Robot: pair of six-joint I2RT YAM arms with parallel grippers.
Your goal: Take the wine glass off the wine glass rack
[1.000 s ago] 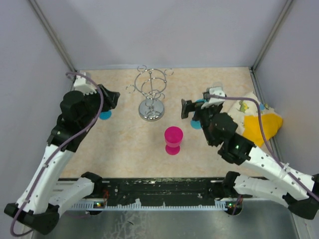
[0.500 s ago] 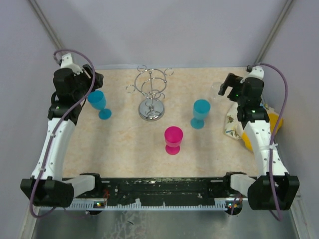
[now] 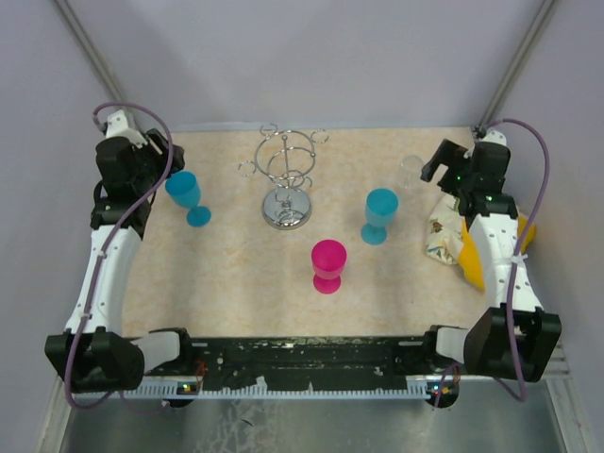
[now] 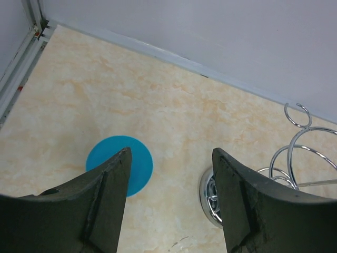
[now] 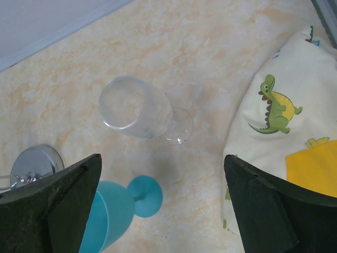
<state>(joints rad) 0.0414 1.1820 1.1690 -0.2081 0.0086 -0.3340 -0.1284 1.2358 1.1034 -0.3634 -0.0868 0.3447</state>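
Marbled table [image 3: 236,283]: wine glass rack [image 3: 286,179] bare, left gripper [image 4: 171,155] and right gripper [image 5: 162,158] gape empty; I reckon only retreat remains.

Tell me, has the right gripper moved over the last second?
Yes. The right gripper has swung to the right and toward the far edge, away from the wine glass rack, which stayed put.

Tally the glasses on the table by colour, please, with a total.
Blue glasses: 2
Pink glass: 1
Clear glass: 1
Total: 4
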